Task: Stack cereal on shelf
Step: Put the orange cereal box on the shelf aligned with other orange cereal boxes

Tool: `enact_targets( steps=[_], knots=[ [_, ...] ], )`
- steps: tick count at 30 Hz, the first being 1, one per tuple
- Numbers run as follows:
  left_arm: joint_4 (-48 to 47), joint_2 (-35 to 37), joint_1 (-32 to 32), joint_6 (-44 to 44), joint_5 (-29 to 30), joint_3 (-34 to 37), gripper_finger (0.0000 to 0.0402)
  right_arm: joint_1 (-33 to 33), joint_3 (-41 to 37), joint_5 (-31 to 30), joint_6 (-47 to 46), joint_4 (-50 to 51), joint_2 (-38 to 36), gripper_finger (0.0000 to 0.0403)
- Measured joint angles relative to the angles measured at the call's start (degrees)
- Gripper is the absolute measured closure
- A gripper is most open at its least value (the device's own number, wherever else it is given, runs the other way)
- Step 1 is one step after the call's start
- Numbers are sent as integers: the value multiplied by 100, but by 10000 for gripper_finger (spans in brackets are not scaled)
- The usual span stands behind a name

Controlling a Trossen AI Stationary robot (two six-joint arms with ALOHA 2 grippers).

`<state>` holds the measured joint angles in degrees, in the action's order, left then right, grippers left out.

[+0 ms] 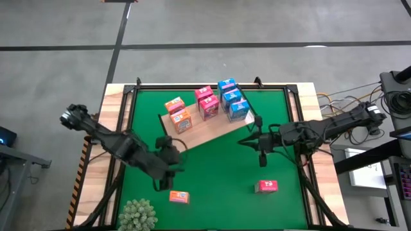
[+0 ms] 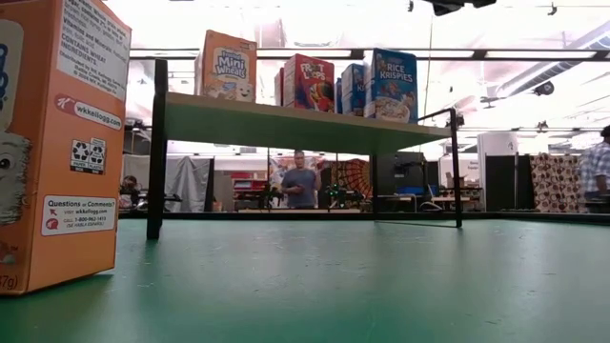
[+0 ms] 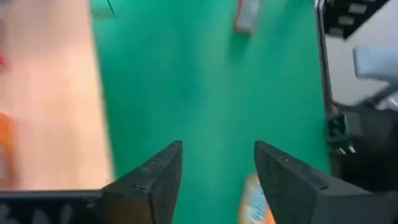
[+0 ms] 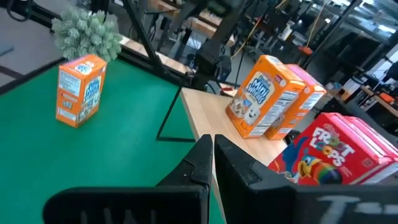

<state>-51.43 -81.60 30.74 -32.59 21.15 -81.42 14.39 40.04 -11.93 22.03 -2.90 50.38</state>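
Note:
The shelf [image 1: 212,128] is a light-wood board on thin dark legs over the green mat; it also shows in the low view [image 2: 286,124]. On it stand two orange boxes [image 1: 178,113], two pink-red boxes [image 1: 206,101] and three blue boxes [image 1: 232,97]. One orange box [image 1: 179,197] and one pink-red box [image 1: 266,186] stand on the mat near the front. My left gripper [image 1: 174,163] is open and empty above the mat [image 3: 217,155], the orange box [image 3: 257,200] well below the fingers. My right gripper [image 1: 244,140] is shut and empty by the shelf's near right edge [image 4: 208,155].
A fuzzy green plant [image 1: 137,215] stands at the mat's near left corner. A dark frame [image 1: 212,86] runs round the mat. In the low view the orange box [image 2: 57,143] fills the left side. People stand in the room behind [image 2: 301,181].

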Motion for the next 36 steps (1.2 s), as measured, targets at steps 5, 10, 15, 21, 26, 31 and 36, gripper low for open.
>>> enact_targets(
  steps=[5, 10, 15, 21, 26, 31, 36],
  knots=[
    [-544, -839, 310, -644, -405, -569, 181, 0, -201, 16, 108, -46, -199, 394],
    [-1102, -1574, 582, -809, -421, -1062, 160, 0, -263, 37, 79, -77, -302, 394],
    [-1365, -2102, 698, -968, -576, -1210, 158, 0, -283, 40, 23, -68, -305, 394],
    [-1348, -2317, 792, -1192, -837, -1195, 158, 0, -284, 40, -64, -71, -249, 394],
    [-1321, -2309, 863, -1584, -838, -1195, 157, 0, -292, 58, -183, -72, -217, 394],
    [-1292, -2328, 863, -1999, -896, -1151, 157, 0, -327, 161, -210, -71, -217, 394],
    [-1155, -2331, 896, -1902, -883, -1086, 157, 2, -338, 195, -272, -81, -217, 394]
  ],
)
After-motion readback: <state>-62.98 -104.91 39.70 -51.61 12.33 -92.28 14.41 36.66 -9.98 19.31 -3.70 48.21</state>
